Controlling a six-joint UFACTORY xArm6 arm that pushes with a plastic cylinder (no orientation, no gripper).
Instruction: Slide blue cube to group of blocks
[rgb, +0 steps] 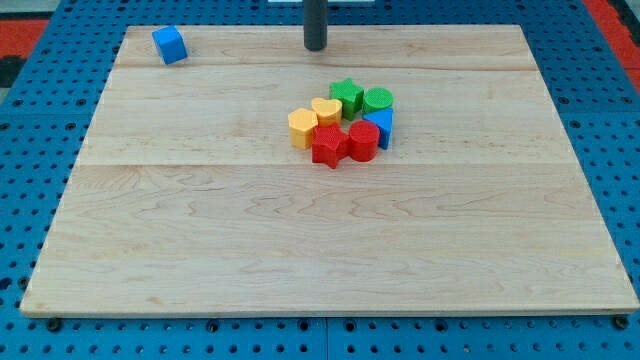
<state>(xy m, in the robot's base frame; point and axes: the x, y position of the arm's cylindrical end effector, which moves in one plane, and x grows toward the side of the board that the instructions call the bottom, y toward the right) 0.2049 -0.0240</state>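
Observation:
The blue cube (170, 45) sits alone near the top left corner of the wooden board (200, 230). A tight group of blocks lies just above the board's middle: a green star (346, 95), a green cylinder (378, 100), a yellow heart (326, 110), an orange-yellow hexagon (302, 128), a red star (327, 145), a red cylinder (362, 141) and a blue triangular block (381, 124). My tip (316, 47) stands near the board's top edge, well to the right of the blue cube and above the group, touching no block.
The board lies on a blue perforated table (40, 140). A red area (612, 18) shows at the view's top right corner.

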